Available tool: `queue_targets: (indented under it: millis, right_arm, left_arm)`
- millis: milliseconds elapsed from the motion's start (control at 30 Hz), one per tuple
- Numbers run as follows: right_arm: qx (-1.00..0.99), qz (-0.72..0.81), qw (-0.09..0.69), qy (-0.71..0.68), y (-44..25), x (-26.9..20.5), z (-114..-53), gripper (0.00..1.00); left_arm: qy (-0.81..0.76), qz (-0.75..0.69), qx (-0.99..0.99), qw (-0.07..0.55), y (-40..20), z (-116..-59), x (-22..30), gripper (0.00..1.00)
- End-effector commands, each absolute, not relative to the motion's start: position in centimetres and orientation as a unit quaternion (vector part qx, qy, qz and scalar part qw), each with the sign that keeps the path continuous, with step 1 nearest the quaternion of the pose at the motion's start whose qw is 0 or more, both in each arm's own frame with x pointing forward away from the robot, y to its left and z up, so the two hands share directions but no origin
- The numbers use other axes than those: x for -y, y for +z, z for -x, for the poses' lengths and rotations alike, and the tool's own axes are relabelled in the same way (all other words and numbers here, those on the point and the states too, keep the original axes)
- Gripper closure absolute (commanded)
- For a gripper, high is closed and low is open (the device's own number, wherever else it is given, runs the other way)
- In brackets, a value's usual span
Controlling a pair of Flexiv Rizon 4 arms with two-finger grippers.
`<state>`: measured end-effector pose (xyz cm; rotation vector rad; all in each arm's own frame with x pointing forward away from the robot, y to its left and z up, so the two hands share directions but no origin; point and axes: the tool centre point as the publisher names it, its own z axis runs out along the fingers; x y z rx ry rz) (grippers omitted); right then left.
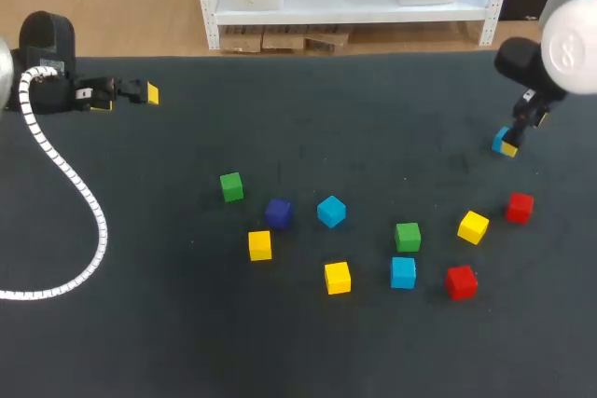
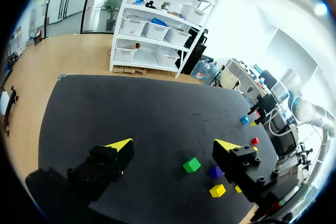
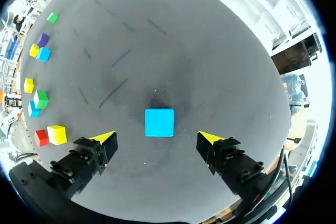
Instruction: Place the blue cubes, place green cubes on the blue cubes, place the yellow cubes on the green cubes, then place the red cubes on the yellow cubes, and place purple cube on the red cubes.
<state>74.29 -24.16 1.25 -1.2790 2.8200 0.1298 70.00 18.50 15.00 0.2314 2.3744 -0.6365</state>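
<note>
Right gripper (image 3: 157,140) spread wide, blue cube (image 3: 159,123) between its tips — likely light, rigid; pinch opposite flat faces.

The dark surface (image 1: 187,342) carries eleven separate cubes, none stacked. A purple cube (image 1: 278,212) lies between a green cube (image 1: 231,186) and a blue cube (image 1: 331,212), with yellow cubes (image 1: 338,278) and red cubes (image 1: 461,281) nearby. A lone blue cube (image 3: 159,122) lies far right.

left pincer (image 2: 174,145) spread wide | green cube (image 2: 191,164) just ahead — purple cube (image 2: 215,172) beside it
</note>
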Motion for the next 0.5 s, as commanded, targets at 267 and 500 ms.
queue_targets:
  millis: [267, 500]
  right_arm:
    - [-0.908, 0.414, 0.005, 0.056, 0.25, 23.95, -75.34, 0.0]
    - [-0.908, 0.414, -0.002, 0.06, 0.08, 24.02, -75.4, 0.48]
  left_arm:
    - [-0.243, -0.088, -0.908, 0.33, 15.0, -70.0, -18.5, 0.0]
    - [-0.243, -0.088, -0.908, 0.33, 15.0, -70.0, -18.5, 0.0]
